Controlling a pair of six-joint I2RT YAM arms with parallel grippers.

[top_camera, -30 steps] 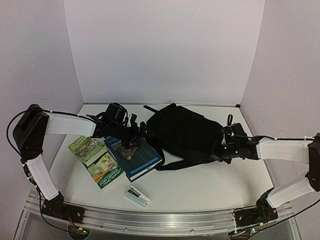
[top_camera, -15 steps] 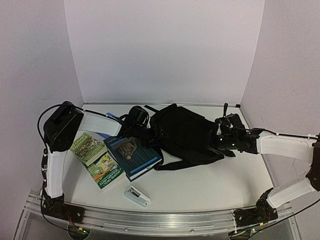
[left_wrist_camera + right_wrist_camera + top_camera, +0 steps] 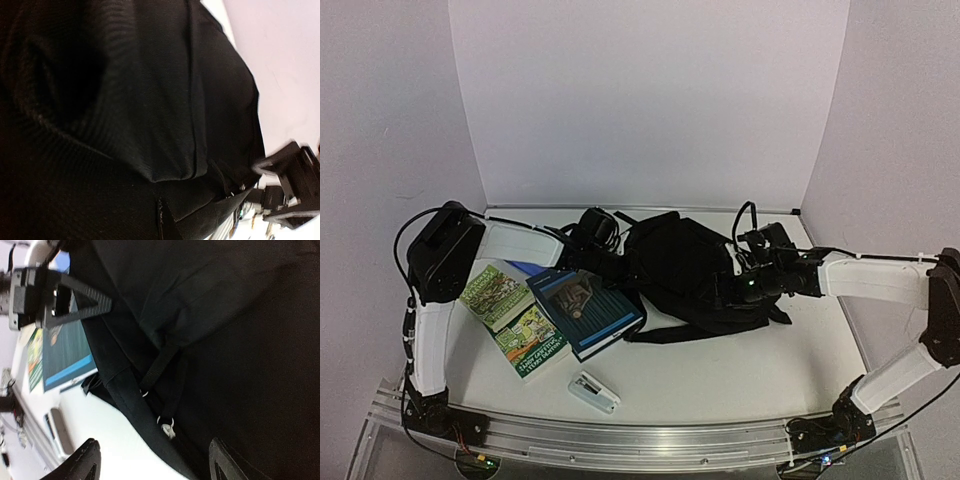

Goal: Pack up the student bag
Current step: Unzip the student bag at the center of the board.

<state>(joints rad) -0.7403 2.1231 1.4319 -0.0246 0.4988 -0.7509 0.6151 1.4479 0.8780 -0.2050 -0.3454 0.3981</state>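
Note:
The student bag [image 3: 685,265], a large soft black backpack, lies in the middle of the table. My left gripper [image 3: 623,268] is at its left edge, shut on the bag's fabric. Black cloth [image 3: 150,100] fills the left wrist view and hides the fingers. My right gripper [image 3: 735,290] hovers over the bag's right side with its jaws open. In the right wrist view its fingertips [image 3: 87,460] straddle a black strap [image 3: 125,395] and a small metal zipper ring [image 3: 167,426]; nothing is held.
A blue book [image 3: 588,310] lies just left of the bag, its corner close to the left gripper. Two green books [image 3: 515,320] lie further left. A small white stapler [image 3: 593,391] sits near the front edge. White walls enclose the table.
My left arm swung right from above the blue book to the bag's left edge and shut there. My right gripper opened and shifted left over the bag, which bunched up.

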